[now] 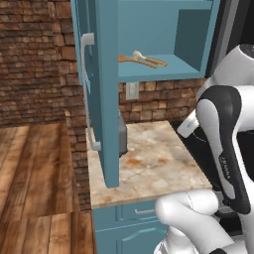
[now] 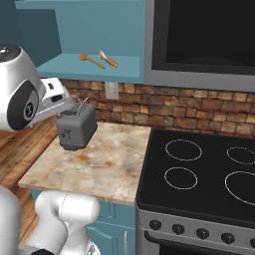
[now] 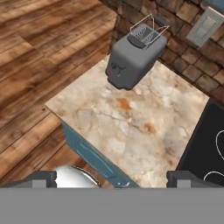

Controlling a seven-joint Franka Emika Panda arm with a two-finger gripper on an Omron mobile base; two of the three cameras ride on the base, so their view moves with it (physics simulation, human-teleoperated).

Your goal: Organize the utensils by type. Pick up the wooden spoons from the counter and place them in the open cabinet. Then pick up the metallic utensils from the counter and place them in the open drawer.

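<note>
Already I can see both wooden spoons [image 1: 141,59] lying on the shelf of the open cabinet [image 1: 163,69], close together toward its back, handles angled to the right; from the right base view the same pair [image 2: 98,60] rests on that shelf above the surface [image 2: 99,164]. I judge the wooden half of the job done. The metallic utensils are what I still need, and I cannot find them on the stretch of marbled surface in front of me; what stands there is the grey toaster [image 3: 133,59], back by the brick wall.

My gripper [image 3: 111,177] is spread wide with nothing between its fingers, looking down over the surface and the teal drawer front [image 3: 92,153] below its edge.

When I do reach the metal pieces, I expect them to be light, stiff and rather slick, lying nearly flat on stone. I would take each across the handle near its middle, jaws square to its length, and press low so the fingers get under the rounded edge.

No readable brand or writing anywhere except the mark on the arm's dark link [image 1: 224,168], which reads FRANKA.
</note>
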